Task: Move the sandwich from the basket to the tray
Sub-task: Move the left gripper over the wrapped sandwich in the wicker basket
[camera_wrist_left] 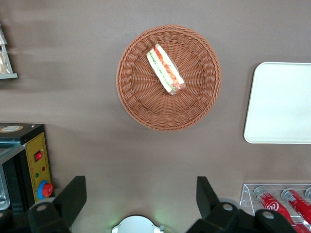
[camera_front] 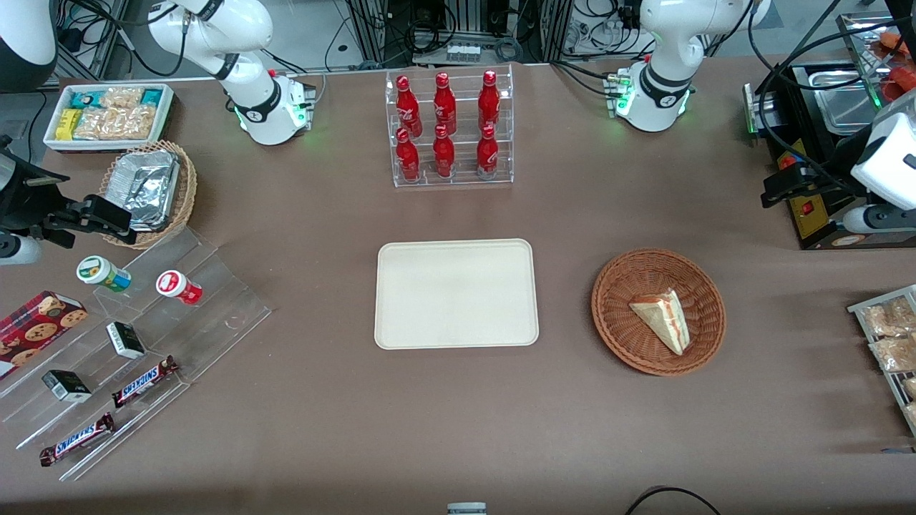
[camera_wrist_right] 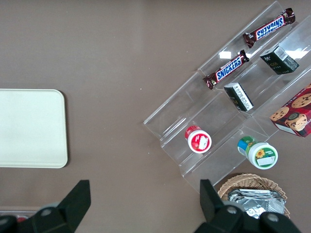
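Note:
The sandwich [camera_front: 662,320] [camera_wrist_left: 165,70], a white bread wedge with red and green filling at its cut edge, lies in the round reddish-brown wicker basket [camera_front: 615,315] [camera_wrist_left: 136,102]. The cream rectangular tray [camera_front: 456,293] [camera_wrist_left: 282,102] [camera_wrist_right: 29,126] lies flat beside the basket, toward the parked arm's end, with nothing on it. My left gripper [camera_front: 778,189] [camera_wrist_left: 138,194] hangs high above the table, farther from the front camera than the basket and toward the working arm's end. It is open, its black fingers [camera_wrist_left: 73,194] wide apart with nothing between them.
A clear rack of red bottles [camera_front: 449,129] [camera_wrist_left: 286,201] stands farther from the front camera than the tray. A black appliance with a red switch [camera_front: 816,207] [camera_wrist_left: 36,165] sits close to my gripper. Snack packets on a wire rack [camera_front: 891,343] lie at the working arm's table end.

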Motion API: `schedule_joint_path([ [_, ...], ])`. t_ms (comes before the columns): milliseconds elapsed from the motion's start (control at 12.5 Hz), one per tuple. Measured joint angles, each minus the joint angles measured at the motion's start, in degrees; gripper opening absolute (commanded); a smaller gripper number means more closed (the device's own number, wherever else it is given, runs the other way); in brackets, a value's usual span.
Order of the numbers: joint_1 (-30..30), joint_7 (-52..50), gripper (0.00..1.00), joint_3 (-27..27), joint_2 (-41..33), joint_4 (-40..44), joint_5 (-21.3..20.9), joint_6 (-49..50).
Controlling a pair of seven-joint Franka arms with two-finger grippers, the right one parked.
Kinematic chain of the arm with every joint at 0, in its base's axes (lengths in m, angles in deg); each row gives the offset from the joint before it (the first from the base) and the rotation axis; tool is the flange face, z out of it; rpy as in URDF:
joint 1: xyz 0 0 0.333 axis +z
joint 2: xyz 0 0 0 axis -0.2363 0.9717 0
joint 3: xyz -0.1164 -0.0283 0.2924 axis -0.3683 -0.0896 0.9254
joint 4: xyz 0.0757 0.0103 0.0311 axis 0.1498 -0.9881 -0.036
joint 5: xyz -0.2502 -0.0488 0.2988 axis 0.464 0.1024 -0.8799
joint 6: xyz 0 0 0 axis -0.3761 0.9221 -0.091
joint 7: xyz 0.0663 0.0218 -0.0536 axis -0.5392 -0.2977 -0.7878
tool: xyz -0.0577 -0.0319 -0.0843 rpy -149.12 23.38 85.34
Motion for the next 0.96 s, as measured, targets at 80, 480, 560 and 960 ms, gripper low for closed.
schedule_joint_path([
  [80,-0.22,-0.07,1.00,-0.01,0.00,0.01,-0.21,0.01],
  [480,-1.01,-7.08,1.00,-0.02,2.14,-1.20,-4.68,-1.31],
  [560,-1.61,-12.65,1.00,-0.05,3.01,-3.32,-4.77,-4.94],
  [960,-5.74,-40.23,1.00,-0.57,8.95,-22.03,-5.32,-35.57],
])
